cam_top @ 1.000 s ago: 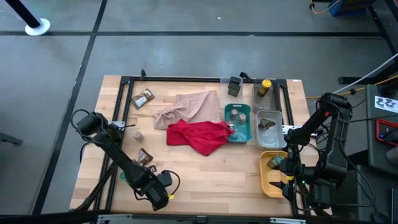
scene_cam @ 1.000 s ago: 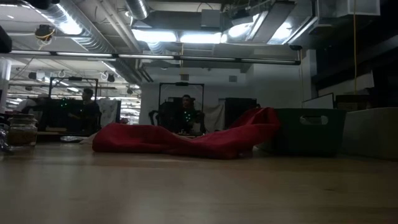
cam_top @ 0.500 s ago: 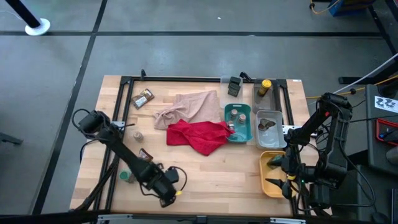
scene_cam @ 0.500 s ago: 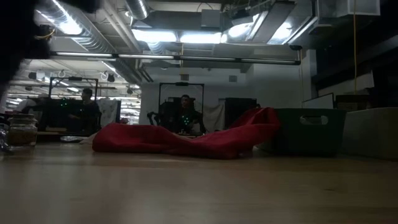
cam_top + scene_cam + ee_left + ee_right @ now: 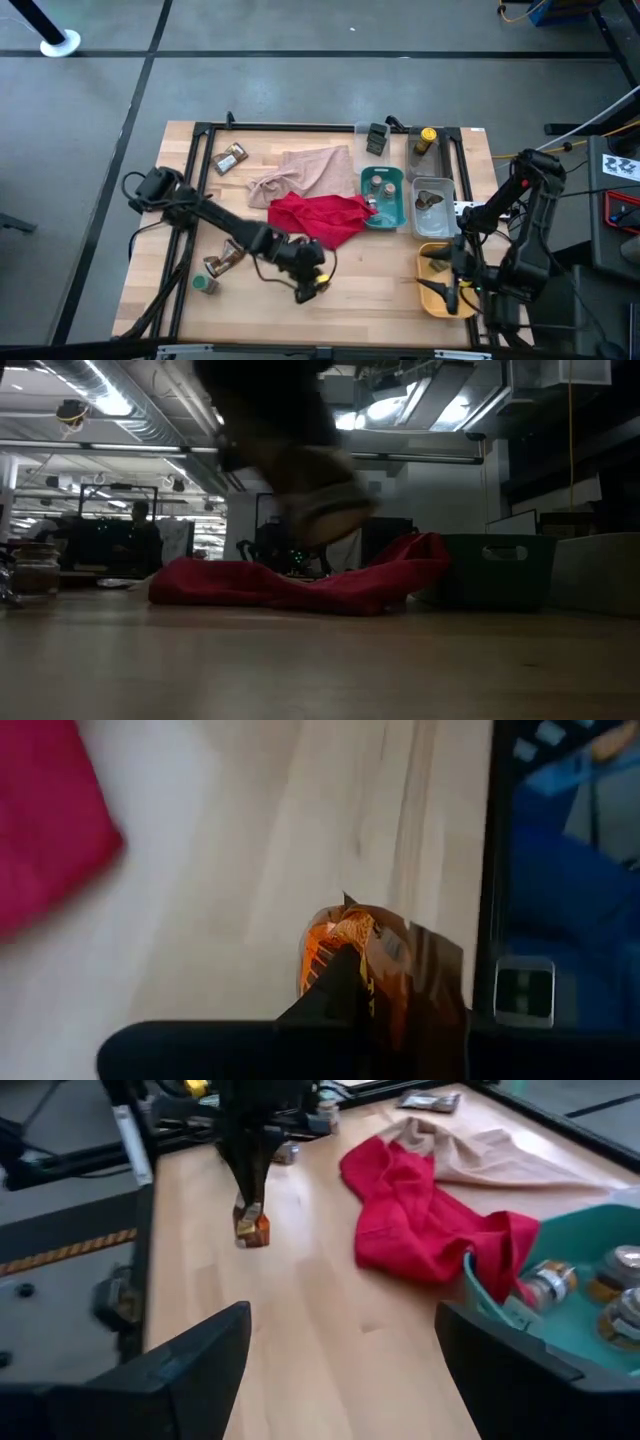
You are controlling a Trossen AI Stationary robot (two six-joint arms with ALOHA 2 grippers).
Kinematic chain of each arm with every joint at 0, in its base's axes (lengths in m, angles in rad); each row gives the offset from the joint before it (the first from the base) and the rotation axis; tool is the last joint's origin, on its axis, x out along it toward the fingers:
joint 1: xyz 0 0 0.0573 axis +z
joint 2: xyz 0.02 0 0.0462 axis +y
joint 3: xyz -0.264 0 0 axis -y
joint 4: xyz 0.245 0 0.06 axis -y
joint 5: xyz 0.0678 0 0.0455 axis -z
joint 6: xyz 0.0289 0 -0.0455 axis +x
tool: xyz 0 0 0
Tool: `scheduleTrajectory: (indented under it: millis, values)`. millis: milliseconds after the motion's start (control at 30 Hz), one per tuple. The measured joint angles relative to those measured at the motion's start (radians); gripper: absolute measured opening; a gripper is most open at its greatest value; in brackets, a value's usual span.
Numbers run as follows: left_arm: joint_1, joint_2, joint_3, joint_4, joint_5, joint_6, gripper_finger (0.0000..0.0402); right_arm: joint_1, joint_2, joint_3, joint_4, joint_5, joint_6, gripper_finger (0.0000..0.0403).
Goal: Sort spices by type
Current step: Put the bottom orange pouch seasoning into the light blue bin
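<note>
**Left-wrist view: sachet carried low, just off the red cloth**

Left-wrist view shows the left gripper (image 5: pixel 350 995) clenched on a crinkly orange-brown sachet (image 5: pixel 385 955), which sticks out beyond the dark fingers with a clear, glossy edge. From overhead, the same gripper (image 5: pixel 310 285) hangs over bare wood just in front of the red cloth (image 5: pixel 320 218), on the side away from the teal tray (image 5: pixel 383 222).

By its look the sachet is light and limp, a thin film packet that crumples rather than resists. Its surface seems slick, so a pinch near a sealed edge or across the flat middle should hold better than one on a loose corner. It is unlikely to break, though squeezing could crush the contents.

The print is orange with darker brown patches; the lettering is too blurred to read. Another sachet (image 5: pixel 231 158) lies well beyond the red cloth, past the beige cloth (image 5: pixel 305 170).

The right gripper (image 5: pixel 440 290) moves over the yellow tray (image 5: pixel 428 297), its fingers spread wide.
</note>
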Motion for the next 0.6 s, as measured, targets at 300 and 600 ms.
scheduleTrajectory:
  millis: [300,600]
  values:
    - [0.108,0.0,0.0,0.182,0.026,0.18,0.0001,-0.226,0.0,-0.085,0.252,-0.038,-0.316,0.0317]
    - [0.134,0.0,0.0,0.203,0.023,0.241,0.0,-0.496,0.0,-0.089,0.552,-0.278,-0.806,0.0283]
